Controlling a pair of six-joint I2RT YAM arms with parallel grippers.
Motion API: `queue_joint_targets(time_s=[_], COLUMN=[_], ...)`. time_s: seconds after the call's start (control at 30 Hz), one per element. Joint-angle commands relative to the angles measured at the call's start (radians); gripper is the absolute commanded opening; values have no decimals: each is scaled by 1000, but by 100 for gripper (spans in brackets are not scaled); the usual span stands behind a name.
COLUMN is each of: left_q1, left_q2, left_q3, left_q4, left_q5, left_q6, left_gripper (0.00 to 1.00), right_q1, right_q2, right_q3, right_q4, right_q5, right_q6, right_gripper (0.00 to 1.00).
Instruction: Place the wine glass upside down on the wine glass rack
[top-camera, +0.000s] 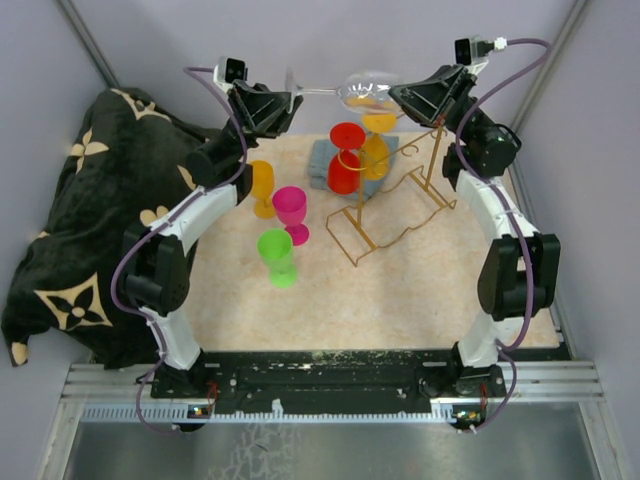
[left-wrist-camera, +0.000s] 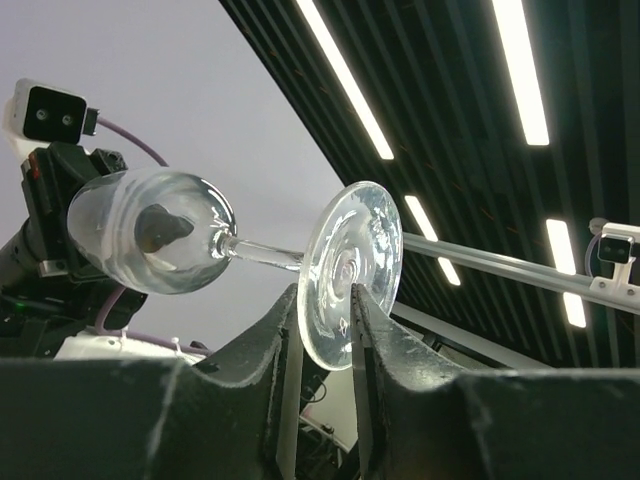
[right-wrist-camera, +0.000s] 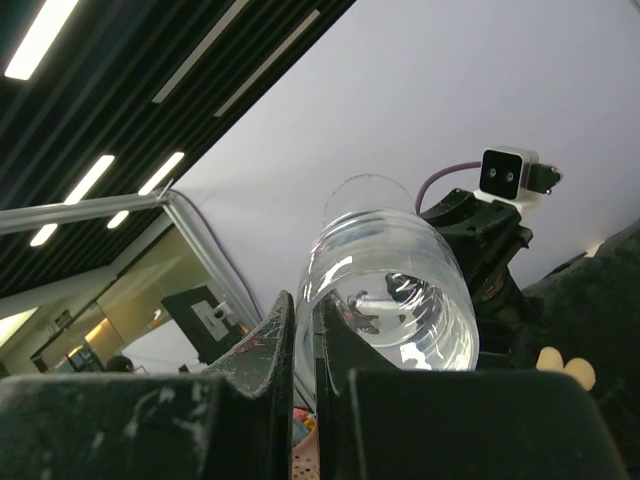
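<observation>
The clear wine glass (top-camera: 362, 91) lies sideways in the air above the far edge of the table, the left gripper (left-wrist-camera: 326, 300) closing on its foot and the right gripper (right-wrist-camera: 300, 308) pinching the bowl wall. Best let only one arm lead, tipping the bowl downward over the wine glass rack (top-camera: 437, 160) on the beige mat (top-camera: 420, 300); grey walls and a patterned black blanket (top-camera: 70, 200) surround it

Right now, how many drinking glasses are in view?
6: clear wine glass held aloft; red glass and amber glass on the rack; orange glass, pink glass and green glass standing left of it. Others may be hidden.
</observation>
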Motion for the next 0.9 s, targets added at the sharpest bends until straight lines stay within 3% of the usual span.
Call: queue_joint_targets(time_s=[0.0,0.07,0.13,0.47,0.63,0.87], left_q1=[-2,-3,-3,-2,-1,0], left_q2=[-34,-37,-40,-59,-64,-75], left_q3=[11,14,16,36,51,73], left_q4=[170,167,161,145,141,134], left_q5=[-22,-20,-18,-5,-2,1], left_q6=[-67,-67,-65,-51,-53,-62], left_gripper=[21,7,0,0,0,0], right_q1=[9,9,9,9,9,6], right_q2=[-55,-61,-63,-100,-103,-96], right_q3=[-12,-25,-34,-67,-66,-66], right_q4=[225,225,226,224,224,225], right_q5=[33,32,31,25,21,13], right_q6=[-5,-8,-10,-26,-33,-38], right_gripper=[0,0,0,0,21,33])
